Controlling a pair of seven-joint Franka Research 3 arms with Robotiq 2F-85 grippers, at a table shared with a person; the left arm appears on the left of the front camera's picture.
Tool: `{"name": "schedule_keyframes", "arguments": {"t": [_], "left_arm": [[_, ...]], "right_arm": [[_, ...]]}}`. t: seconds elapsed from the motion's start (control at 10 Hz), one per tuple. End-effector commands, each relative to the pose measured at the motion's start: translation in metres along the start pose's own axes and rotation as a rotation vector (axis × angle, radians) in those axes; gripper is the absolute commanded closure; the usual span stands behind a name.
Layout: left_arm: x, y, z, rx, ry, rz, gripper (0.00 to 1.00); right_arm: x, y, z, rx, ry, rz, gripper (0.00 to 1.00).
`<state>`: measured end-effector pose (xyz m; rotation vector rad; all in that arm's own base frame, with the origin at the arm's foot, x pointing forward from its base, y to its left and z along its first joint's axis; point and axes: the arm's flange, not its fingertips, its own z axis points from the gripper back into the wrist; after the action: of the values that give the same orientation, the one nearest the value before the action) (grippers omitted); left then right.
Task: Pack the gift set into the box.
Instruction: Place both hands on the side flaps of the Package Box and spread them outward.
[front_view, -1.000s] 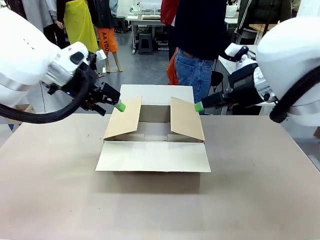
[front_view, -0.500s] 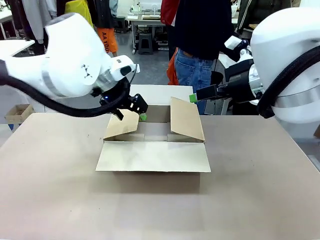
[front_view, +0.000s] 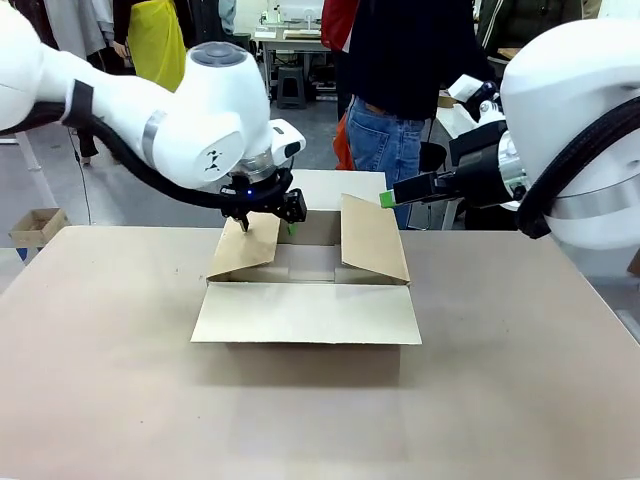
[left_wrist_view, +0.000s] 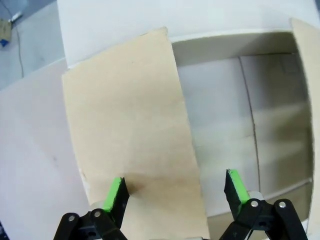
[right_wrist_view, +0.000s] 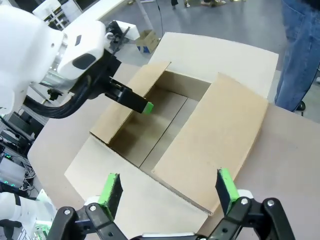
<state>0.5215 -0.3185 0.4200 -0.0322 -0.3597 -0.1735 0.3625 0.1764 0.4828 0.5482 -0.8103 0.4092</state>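
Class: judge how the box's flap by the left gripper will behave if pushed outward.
The flap looks like thin, flat cardboard, so it probably hinges at its crease rather than bending. The box appears empty, so it is likely light and might slide.

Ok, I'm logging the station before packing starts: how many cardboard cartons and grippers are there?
Cardboard cartons: 2 (the box, open on the table; a small carton beyond the table's left end)
Grippers: 2 (left gripper, right gripper, both open)
Total: 4
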Motion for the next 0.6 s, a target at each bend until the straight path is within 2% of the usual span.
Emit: {"name": "schedule_keyframes", "arguments": {"t": [0.0,0.3,0.5], "left_arm": [[0.0095,-0.0183,-0.0051,0.083,0.003,0.007,0.00],[0.0081,-0.0171,-0.0144,0.213,0.018,-0.022,0.00],[0.0055,-0.0147,-0.0151,0.241,0.015,-0.019,0.00]], "right_arm": [[0.0033,0.0020,0.0066,-0.001,0.016,-0.012,0.00],[0.0033,0.0020,0.0066,-0.001,0.016,-0.012,0.00],[0.0033,0.0020,0.0066,-0.001,0.016,-0.012,0.00]]}}
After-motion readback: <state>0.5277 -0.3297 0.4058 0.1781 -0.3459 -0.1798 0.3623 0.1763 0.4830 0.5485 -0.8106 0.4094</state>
